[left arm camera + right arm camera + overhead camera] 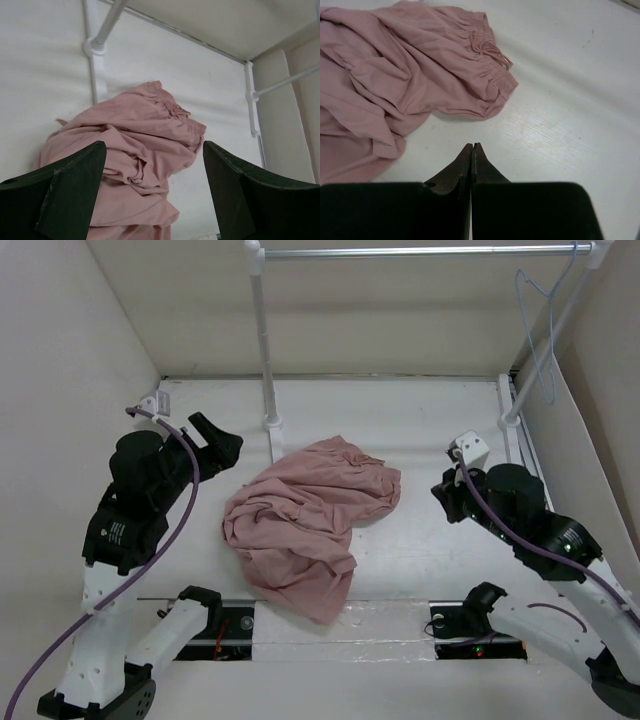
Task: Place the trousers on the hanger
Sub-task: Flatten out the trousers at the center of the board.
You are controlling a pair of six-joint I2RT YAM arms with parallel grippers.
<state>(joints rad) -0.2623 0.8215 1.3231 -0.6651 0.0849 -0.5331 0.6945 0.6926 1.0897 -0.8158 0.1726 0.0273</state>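
Note:
The dusty-pink trousers (310,520) lie crumpled in a heap on the middle of the white table, the gathered waist with its drawstring toward the back right. They also show in the left wrist view (135,145) and the right wrist view (410,65). The pale blue wire hanger (540,330) hangs by its hook from the rail at the back right, empty. My left gripper (222,440) is open and empty, raised to the left of the trousers; its jaws frame the heap (154,145). My right gripper (441,492) is shut and empty to the right of the waist (471,146).
A metal rail (420,252) on white posts spans the back; one post (265,350) stands just behind the trousers, another (512,415) at the back right. Beige walls close in the table on three sides. A taped strip (340,625) runs along the near edge.

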